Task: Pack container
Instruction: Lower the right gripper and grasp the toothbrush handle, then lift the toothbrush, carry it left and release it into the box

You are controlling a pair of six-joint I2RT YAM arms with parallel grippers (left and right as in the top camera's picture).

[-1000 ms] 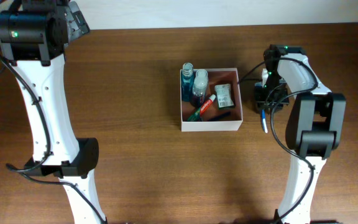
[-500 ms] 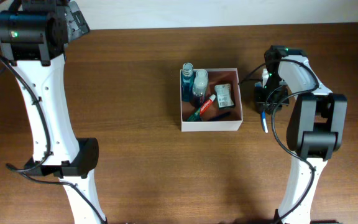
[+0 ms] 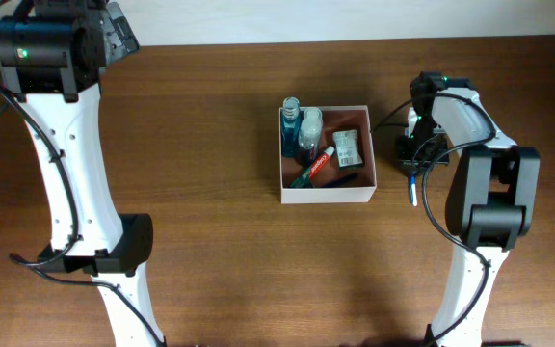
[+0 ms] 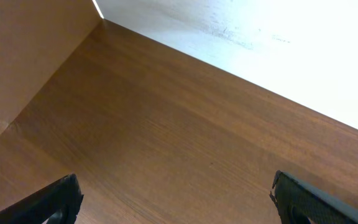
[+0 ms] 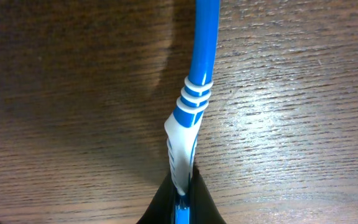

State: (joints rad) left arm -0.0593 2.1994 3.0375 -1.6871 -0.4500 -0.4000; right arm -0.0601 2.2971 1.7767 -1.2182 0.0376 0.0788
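The container (image 3: 327,193), a square white-walled box with a pinkish-brown inside, sits mid-table holding blue bottles, a green and red tube and a small packet. My right gripper (image 3: 410,166) is just right of it, shut on a blue and white toothbrush (image 5: 194,93) whose handle points away over the wood; its end shows below the gripper in the overhead view (image 3: 411,193). My left gripper (image 4: 179,199) is open and empty over bare wood at the far left back corner, at the top left of the overhead view.
The brown table's back edge meets a white wall (image 4: 260,37). The left arm (image 3: 61,145) stands tall at the left side, the right arm's base (image 3: 388,346) at the front right.
The right gripper has shifted very slightly with the toothbrush; the container and left arm have not moved.
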